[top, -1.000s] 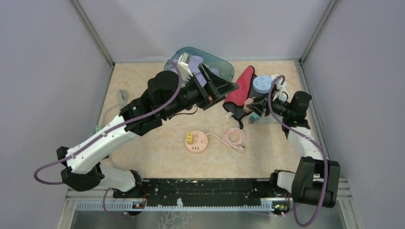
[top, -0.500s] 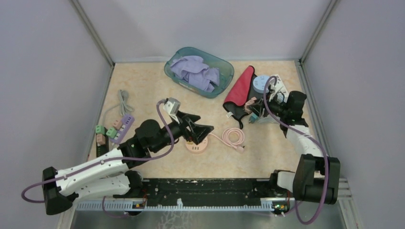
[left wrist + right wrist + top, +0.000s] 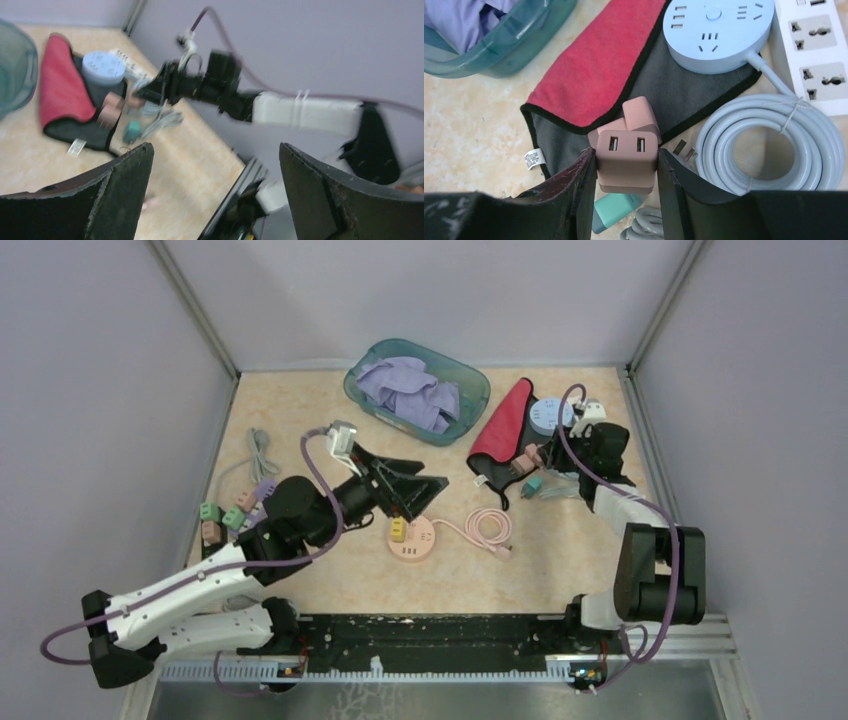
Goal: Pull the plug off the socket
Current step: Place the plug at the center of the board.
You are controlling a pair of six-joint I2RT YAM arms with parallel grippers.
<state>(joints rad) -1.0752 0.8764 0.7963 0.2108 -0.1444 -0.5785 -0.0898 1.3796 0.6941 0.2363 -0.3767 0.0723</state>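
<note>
The beige speckled tabletop (image 3: 560, 560) sits between lavender walls. Near its middle, the round pink socket (image 3: 415, 542) carries a yellow plug (image 3: 397, 531), with its pink cable (image 3: 487, 528) coiled beside it. The left gripper (image 3: 412, 490) hangs high above the table, fingers wide apart. The right gripper (image 3: 626, 160) is clamped on a pink USB adapter (image 3: 627, 145) over the red cloth (image 3: 609, 65), whose white tag (image 3: 534, 159) is too small to read.

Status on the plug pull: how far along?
Nothing done: yellow plug sits in the pink socket. In hand: left gripper open, held high over the table; right gripper clamps a pink adapter off to the side. Remaining: grip the plug, pull it free.
</note>
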